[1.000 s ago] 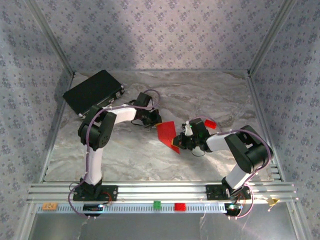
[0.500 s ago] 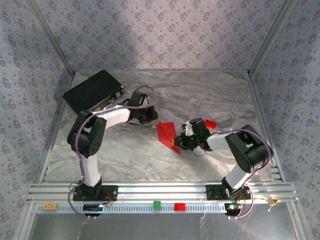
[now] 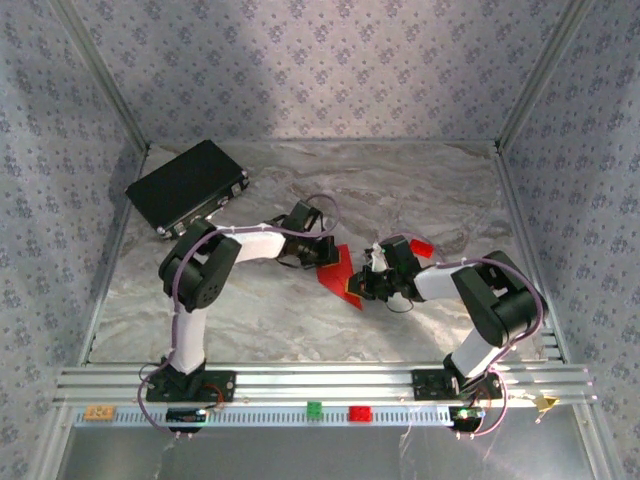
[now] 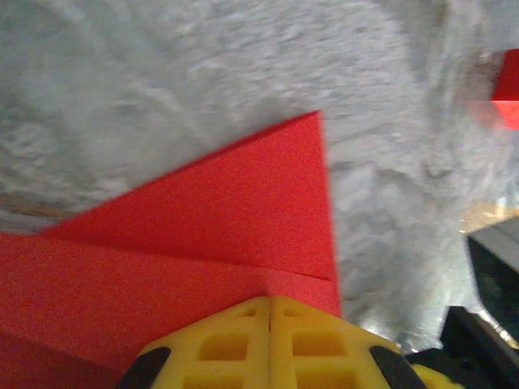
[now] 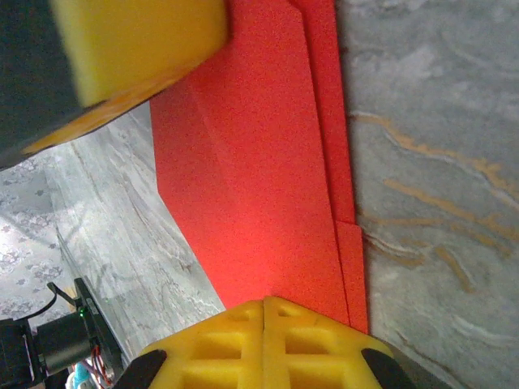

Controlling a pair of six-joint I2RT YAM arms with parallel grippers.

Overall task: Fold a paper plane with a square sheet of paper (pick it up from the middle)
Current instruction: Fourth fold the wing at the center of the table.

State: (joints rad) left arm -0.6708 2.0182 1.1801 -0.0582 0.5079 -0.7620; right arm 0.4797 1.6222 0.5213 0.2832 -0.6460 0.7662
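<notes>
— Where is the red paper [image 3: 337,270] found?
— Around the middle of the table [image 3: 420,190], lying partly folded (overlapping layers are seen).
— And the tools?
— The left gripper [image 4: 270,306] is pressed together at the paper's far-left side, and the right gripper [image 5: 265,306] likewise at its near-right edge. A pinch cannot be confirmed.

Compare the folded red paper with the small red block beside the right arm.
The paper is thin, flat and layered with creases; the block is chunky. The paper is clearly larger than the block. The paper lies at the shut tips of the left gripper and right gripper; the block sits apart, untouched. Both are bright red, on the table.
</notes>
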